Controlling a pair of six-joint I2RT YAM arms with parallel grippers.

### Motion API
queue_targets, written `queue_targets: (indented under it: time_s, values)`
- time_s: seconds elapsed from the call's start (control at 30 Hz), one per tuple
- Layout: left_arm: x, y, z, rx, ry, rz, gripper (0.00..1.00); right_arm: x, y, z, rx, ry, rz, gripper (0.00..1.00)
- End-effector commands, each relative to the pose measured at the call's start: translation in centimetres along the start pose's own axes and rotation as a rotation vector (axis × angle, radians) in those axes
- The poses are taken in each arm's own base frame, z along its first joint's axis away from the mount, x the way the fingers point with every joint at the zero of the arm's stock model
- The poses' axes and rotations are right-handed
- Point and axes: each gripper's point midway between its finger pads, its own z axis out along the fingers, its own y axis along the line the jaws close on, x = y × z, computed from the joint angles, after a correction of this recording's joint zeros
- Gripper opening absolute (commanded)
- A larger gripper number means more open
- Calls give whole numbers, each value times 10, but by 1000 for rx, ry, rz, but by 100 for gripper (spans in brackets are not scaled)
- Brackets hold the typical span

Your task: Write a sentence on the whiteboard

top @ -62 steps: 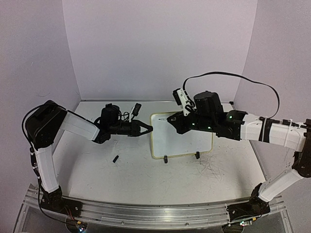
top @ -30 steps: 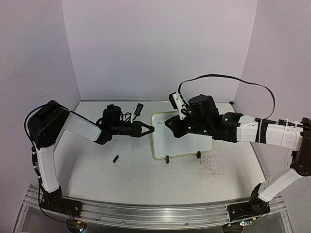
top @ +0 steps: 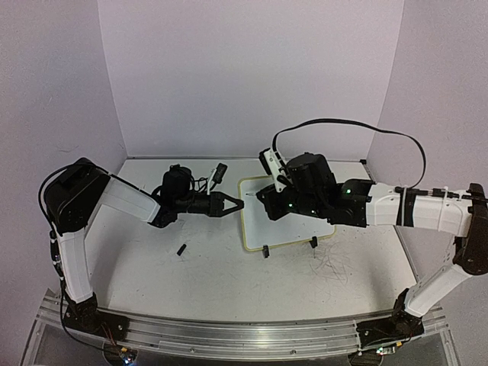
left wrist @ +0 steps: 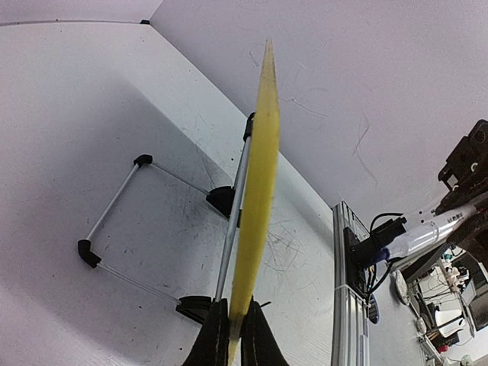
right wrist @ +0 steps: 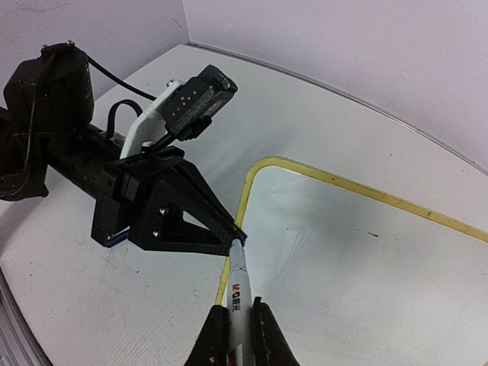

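Note:
The whiteboard (top: 263,229) stands tilted on the table, white with a thin yellow frame and two black clips on its near edge. My left gripper (top: 238,204) is shut on its left edge; in the left wrist view the yellow rim (left wrist: 259,168) runs edge-on up from the closed jaws of the left gripper (left wrist: 234,339). My right gripper (top: 268,200) hovers over the board's left part. The right gripper (right wrist: 236,316) is shut on a white marker (right wrist: 239,282), whose tip sits by the left fingertips (right wrist: 221,229) at the rim. No sentence shows on the board's face (right wrist: 358,252).
A small black cap (top: 182,249) lies on the table left of the board. Faint pen scribbles (top: 332,267) mark the tabletop near the board's front right. The board's wire stand (left wrist: 114,229) juts out behind it. Purple walls close in the table on three sides.
My right gripper with the marker has moved only slightly, near the board's left edge. The left gripper has closed there, and the board has shifted slightly.

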Motion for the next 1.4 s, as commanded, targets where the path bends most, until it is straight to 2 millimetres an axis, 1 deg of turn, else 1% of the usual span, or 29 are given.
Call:
queue_targets:
  time_s: [0.0,0.17,0.33,0.53,0.93,1.1,1.2,1.37]
  values:
    - [-12,-13,1,29,-28,10,0,-16,4,1,0,-53,8,0]
    - [-12,-13,-1,22,-33,15,0,-11,-3,5,45,-50,24,0]
    - [-13,-13,0,25,-33,15,0,-11,-2,7,42,-49,25,0]
    - [-13,-14,-1,18,-37,19,0,-6,-1,10,38,-42,36,0]
    - [-13,-13,-1,16,-38,17,0,-9,-4,17,65,-54,29,0]
    - [-13,-14,-1,17,-38,19,0,-7,-5,19,72,-49,26,0]
    - [-13,-14,-1,17,-37,18,0,-12,-5,20,74,-73,35,0]
    - [-12,-14,-1,16,-36,18,0,-15,-5,23,81,-87,36,0]
